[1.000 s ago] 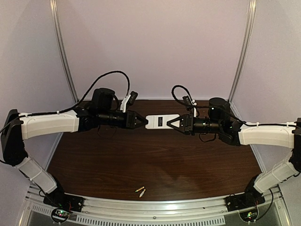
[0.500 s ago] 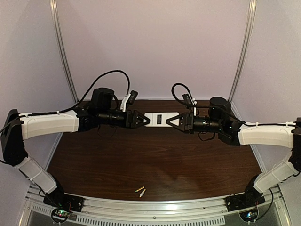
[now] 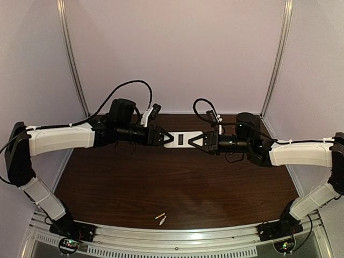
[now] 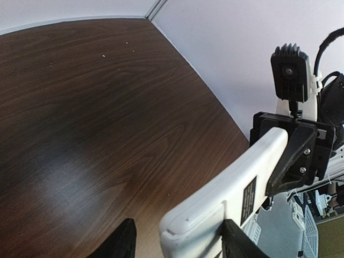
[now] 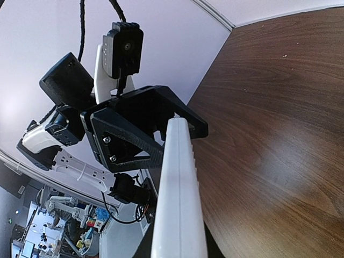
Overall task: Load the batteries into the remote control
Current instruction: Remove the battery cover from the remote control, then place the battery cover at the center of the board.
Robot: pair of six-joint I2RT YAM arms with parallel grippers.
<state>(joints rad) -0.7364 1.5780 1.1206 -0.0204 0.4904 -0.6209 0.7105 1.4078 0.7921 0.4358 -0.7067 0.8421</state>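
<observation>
The white remote control (image 3: 181,139) hangs in the air over the back of the table, back side up, between my two grippers. My right gripper (image 3: 194,141) is shut on its right end; in the right wrist view the remote (image 5: 177,188) runs edge-on out of the gripper (image 5: 179,250). My left gripper (image 3: 161,137) is open around the left end. In the left wrist view the remote (image 4: 236,183) touches one finger (image 4: 236,244) and there is a gap to the other (image 4: 121,244). Two gold batteries (image 3: 160,217) lie side by side near the front edge.
The dark wooden table (image 3: 177,183) is enclosed by pale walls behind and on both sides. A metal rail (image 3: 177,239) with the arm bases runs along the near edge. Cables loop above both wrists.
My left gripper has opened around the remote's left end. Both arms and the remote have shifted slightly; the batteries have not moved.
</observation>
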